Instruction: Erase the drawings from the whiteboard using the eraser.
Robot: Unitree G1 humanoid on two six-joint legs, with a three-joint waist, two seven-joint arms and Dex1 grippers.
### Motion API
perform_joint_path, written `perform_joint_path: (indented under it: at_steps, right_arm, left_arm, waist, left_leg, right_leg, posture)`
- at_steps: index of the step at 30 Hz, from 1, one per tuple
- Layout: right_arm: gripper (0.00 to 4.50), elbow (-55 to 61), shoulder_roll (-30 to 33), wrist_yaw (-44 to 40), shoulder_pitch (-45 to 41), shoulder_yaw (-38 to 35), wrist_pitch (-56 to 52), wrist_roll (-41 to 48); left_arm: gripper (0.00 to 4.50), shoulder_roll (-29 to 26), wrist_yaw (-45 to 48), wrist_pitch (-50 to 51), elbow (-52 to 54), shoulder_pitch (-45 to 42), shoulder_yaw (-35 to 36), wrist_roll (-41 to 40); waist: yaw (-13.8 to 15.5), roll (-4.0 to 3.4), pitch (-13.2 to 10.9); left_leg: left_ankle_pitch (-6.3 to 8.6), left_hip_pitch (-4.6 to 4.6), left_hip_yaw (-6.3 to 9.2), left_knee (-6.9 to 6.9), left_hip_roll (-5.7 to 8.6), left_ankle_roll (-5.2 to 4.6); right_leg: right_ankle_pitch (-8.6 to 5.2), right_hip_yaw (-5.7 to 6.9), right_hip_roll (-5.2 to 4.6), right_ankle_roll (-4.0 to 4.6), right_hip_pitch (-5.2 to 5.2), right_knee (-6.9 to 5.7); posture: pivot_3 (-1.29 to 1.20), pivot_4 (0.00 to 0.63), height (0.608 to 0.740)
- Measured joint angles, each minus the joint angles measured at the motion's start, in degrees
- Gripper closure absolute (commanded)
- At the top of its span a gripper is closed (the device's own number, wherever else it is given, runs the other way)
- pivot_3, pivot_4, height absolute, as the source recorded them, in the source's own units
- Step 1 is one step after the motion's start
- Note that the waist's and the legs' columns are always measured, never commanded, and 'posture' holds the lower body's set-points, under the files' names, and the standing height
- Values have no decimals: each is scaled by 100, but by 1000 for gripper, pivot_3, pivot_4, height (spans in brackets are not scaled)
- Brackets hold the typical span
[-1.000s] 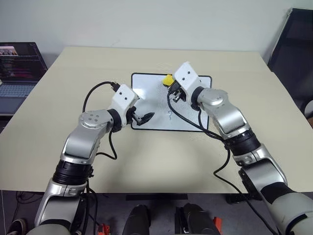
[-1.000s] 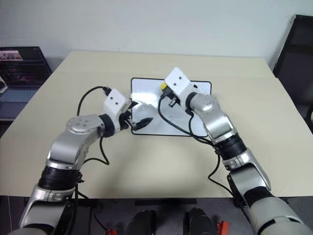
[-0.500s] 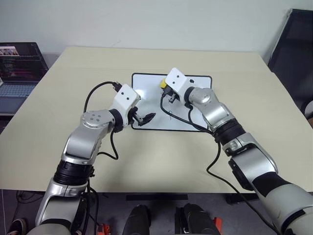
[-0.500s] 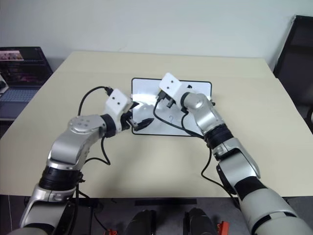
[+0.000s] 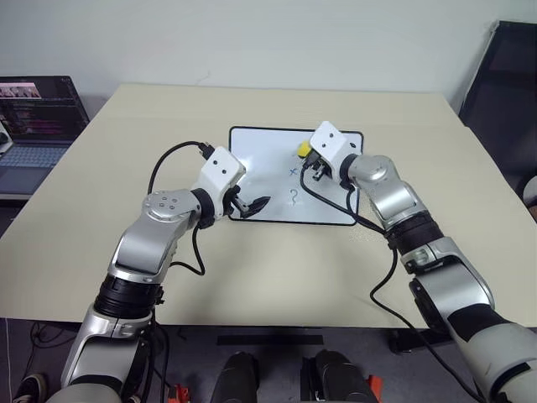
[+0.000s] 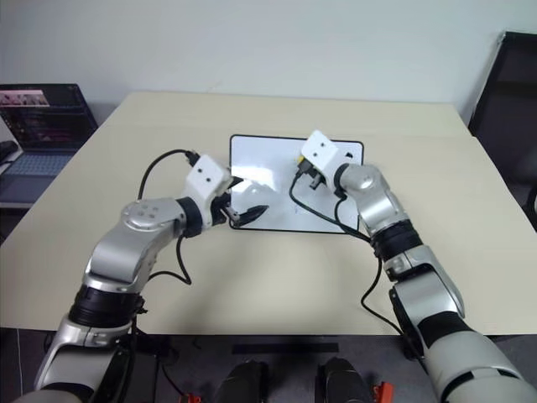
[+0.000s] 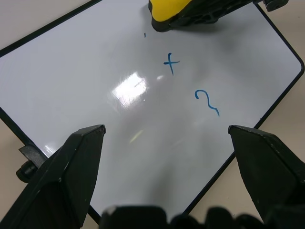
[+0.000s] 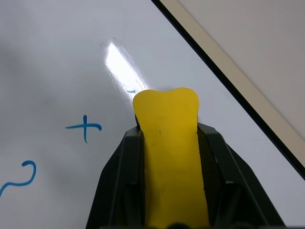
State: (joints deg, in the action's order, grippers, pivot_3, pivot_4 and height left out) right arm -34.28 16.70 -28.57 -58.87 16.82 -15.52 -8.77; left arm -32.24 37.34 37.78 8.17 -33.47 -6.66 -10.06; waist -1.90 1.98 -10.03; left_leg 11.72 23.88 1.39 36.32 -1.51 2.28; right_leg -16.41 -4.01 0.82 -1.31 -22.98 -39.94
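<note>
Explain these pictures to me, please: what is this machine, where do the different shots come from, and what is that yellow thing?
This is a humanoid robot with two arms. Two pictures come from cameras in its head, looking down over the arms at a beige table. The other two come from a camera on each wrist, looking along that arm's two black fingers.

On the table lies a whiteboard with a black frame. Three blue marks show on it: an "x", a "?"-like squiggle and a small dash by the eraser.

The yellow thing is an eraser, clamped in the right end effector and held at the board just beyond the "x". The left end effector is open at the board's near left edge, holding nothing. A laptop stands off to the left.
</note>
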Motion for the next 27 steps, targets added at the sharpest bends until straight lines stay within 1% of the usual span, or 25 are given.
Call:
perform_joint_path:
  at_steps: [3, 5, 9, 16, 21, 27]
  right_arm:
    - [3396, -10, -31, -3, -14, -1, -11, -13]
    - [3396, -131, -159, 24, -98, -1, 18, -47]
    - [3396, -459, -459, 39, -313, 18, 158, -134]
    - [3396, -997, -848, 76, -555, 30, 501, -284]
    - [3396, -1203, -1069, 101, -642, 58, 638, -381]
    - [3396, -1667, -1294, 247, -941, 76, 852, -504]
  left_arm:
    - [0, 0, 28, -56, -1, 0, 0, 1]
    - [0, -2, 32, -66, 0, 7, 2, 2]
    - [0, 6, 30, -71, 34, 29, -2, 0]
    - [0, -1, -44, -72, 99, 237, 8, 1]
    - [0, -1, -60, -72, 153, 258, 8, 0]
    - [0, 2, -62, -77, 153, 270, 6, 3]
  waist:
    - [-3, 0, 0]
    - [-20, 0, 0]
    - [-157, 0, 0]
    - [-277, 0, 0]
    - [-285, 0, 0]
    - [-287, -1, -1]
  left_leg:
    - [-2, 0, -1, 0, 0, 0]
    - [-2, 0, -3, 0, -1, 0]
    - [-2, -1, 0, -2, -8, 0]
    - [-2, -1, 2, -5, -12, 0]
    - [-2, 0, 4, -8, -7, 0]
    - [-2, 1, 6, -22, -8, 1]
  right_leg:
    - [0, -1, 1, 0, 0, 0]
    - [0, -3, 1, 0, 0, 0]
    - [1, -10, 1, 1, -6, -3]
    - [2, -11, 1, 3, -11, -5]
    - [2, -13, 0, 3, -14, -4]
    - [3, -12, 0, 4, -20, -4]
  posture:
    - [0, 150, 740]
    - [0, 150, 740]
    - [0, 150, 740]
    - [0, 150, 740]
    - [0, 150, 740]
    - [0, 150, 740]
